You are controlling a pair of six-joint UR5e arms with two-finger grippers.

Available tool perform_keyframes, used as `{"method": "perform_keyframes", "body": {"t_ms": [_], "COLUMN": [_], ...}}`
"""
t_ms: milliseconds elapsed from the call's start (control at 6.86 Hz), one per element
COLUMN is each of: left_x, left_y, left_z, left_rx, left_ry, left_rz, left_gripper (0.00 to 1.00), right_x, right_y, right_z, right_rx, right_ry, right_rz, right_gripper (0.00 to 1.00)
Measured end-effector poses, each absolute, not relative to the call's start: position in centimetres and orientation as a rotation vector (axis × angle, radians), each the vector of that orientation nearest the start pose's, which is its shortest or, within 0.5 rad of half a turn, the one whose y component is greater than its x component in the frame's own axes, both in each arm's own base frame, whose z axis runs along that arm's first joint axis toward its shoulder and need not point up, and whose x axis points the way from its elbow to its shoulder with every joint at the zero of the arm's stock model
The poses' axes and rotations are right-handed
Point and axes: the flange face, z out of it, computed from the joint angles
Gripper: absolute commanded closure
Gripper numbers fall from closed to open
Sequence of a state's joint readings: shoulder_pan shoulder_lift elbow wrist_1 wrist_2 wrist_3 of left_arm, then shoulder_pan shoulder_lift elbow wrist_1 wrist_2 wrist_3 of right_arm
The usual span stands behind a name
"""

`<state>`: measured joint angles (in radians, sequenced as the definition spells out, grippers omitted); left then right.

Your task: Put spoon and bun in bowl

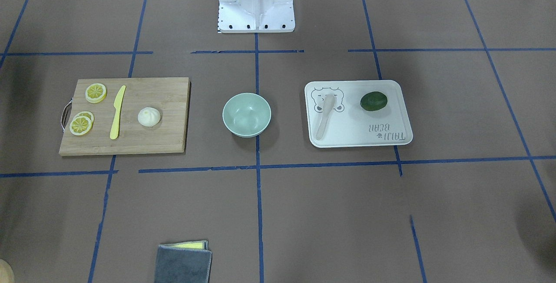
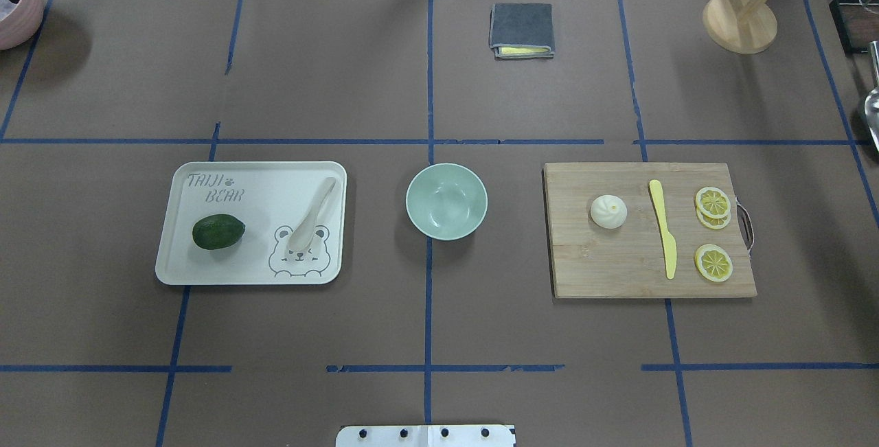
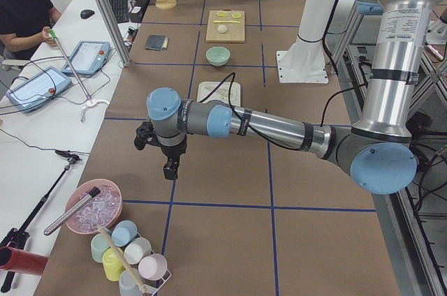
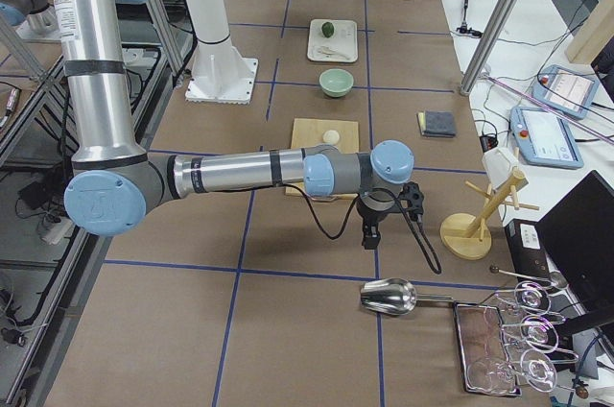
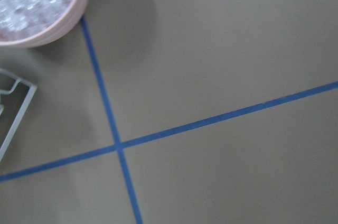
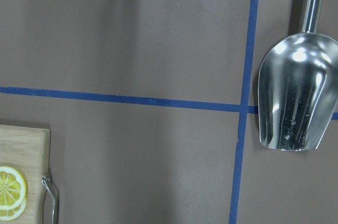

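The pale mint-green bowl (image 2: pixel 446 200) stands empty at the table's middle. The beige spoon (image 2: pixel 312 215) lies on the white bear tray (image 2: pixel 206 275) to its left in the overhead view. The white bun (image 2: pixel 608 211) sits on the wooden cutting board (image 2: pixel 618 275) to its right. My left gripper (image 3: pixel 170 168) hangs over the table's far left end, well away from the tray. My right gripper (image 4: pixel 370 237) hangs over the far right end, beyond the board. Both show only in the side views, so I cannot tell whether they are open or shut.
A dark green avocado (image 2: pixel 218 231) lies on the tray. A yellow knife (image 2: pixel 663 227) and lemon slices (image 2: pixel 713 263) lie on the board. A folded grey cloth (image 2: pixel 521 29) lies at the far side. A pink ice bowl (image 3: pixel 94 205) and a metal scoop (image 6: pixel 296 97) lie near the grippers.
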<state>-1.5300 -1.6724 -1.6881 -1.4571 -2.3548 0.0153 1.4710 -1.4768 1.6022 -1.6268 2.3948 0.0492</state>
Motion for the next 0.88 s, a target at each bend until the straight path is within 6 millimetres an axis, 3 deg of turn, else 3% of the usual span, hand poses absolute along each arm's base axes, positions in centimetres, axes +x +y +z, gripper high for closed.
{"method": "perform_keyframes", "body": {"t_ms": [438, 729, 875], "left_x": [-4.2, -3.8, -3.4], "left_y": [-52.9, -52.5, -52.3], "left_z": [54.4, 52.4, 52.5], "left_rx": [0.107, 0.151, 0.154], "left_ry": [0.787, 0.794, 0.809], "left_rz": [0.097, 0.126, 0.136], "left_gripper": [0.0, 0.0, 0.0], "right_x": [0.9, 0.5, 0.1], "right_y": [-51.9, -52.1, -52.1], "right_z": [60.4, 59.2, 58.5], "right_rx": [0.017, 0.034, 0.045], "right_ry": [-0.826, -0.837, -0.848], "right_rz": [-0.136, -0.147, -0.157], "right_gripper": [0.0, 0.0, 0.0]}}
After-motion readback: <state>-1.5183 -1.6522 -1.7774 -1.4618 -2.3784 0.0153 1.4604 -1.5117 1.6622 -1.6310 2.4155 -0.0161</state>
